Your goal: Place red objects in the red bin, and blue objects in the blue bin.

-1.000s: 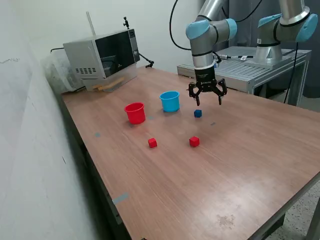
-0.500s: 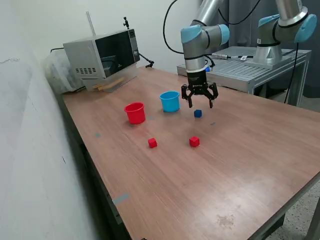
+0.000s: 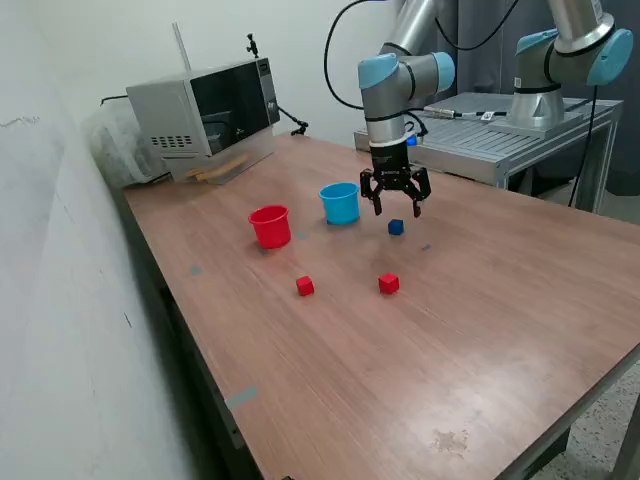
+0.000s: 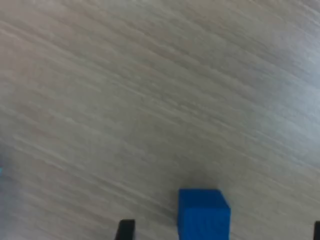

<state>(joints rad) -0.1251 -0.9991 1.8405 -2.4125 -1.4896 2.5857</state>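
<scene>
My gripper (image 3: 396, 208) is open and empty, hanging just above a dark blue cube (image 3: 396, 227) on the wooden table (image 3: 480, 300). The wrist view shows that cube (image 4: 204, 214) between my fingertips (image 4: 126, 229), with the jaws spread wide. Only one blue cube is in view. The light blue cup (image 3: 340, 202) stands on the exterior view's left of the gripper. The red cup (image 3: 270, 225) stands further to the exterior view's left. Two red cubes lie nearer the front: one (image 3: 305, 286) and another (image 3: 389, 283).
A microwave (image 3: 205, 115) stands at the table's back corner on the exterior view's left. A second arm (image 3: 560, 60) on a metal stand is behind the table. A wall runs along the exterior view's left.
My gripper has moved toward the exterior view's left, from beside the blue cube to right above it. The cubes and cups have not moved.
</scene>
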